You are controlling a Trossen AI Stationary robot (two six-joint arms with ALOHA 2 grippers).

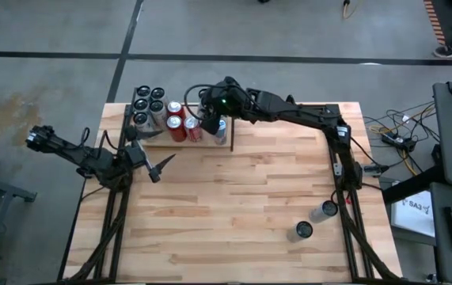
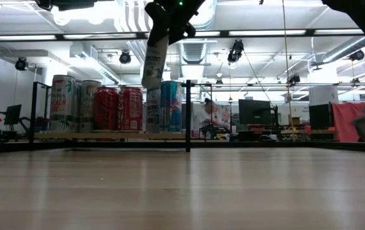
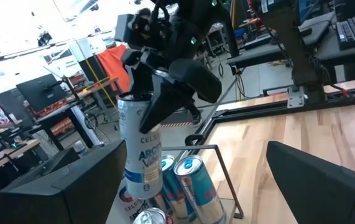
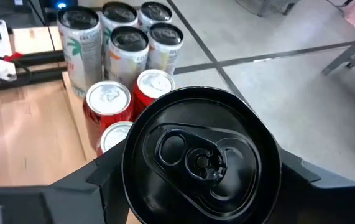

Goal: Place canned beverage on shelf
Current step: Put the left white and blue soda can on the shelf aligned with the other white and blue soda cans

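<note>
The canned beverage (image 3: 141, 155), a tall slim white can with blue lettering and a black top (image 4: 201, 155), hangs tilted above the shelf (image 2: 105, 135) with my right gripper (image 1: 210, 119) shut on it. The shelf, a pale panel with thin black rods, stands at the table's far edge, left of the middle. Several light cans (image 4: 124, 37), red cans (image 1: 183, 127) and blue cans (image 3: 189, 180) stand on it. My left gripper (image 1: 160, 165) waits open at the table's left, pointing level toward the shelf and touching nothing. My right gripper pinches the can's upper part (image 3: 146, 109), just below the rim, between its two fingers (image 3: 168, 102), one on each side. The fingers come from the table's right, slanting downward. The can hangs tilted below them, its bottom end (image 2: 151, 83) clear, at about the height of the shelved cans' tops.
Two more cans (image 1: 324, 210) (image 1: 303, 230) stand on the table near the right arm's base. A black upright rod (image 2: 187, 115) marks the shelf's right end. Bare wood lies across the table's middle and near side.
</note>
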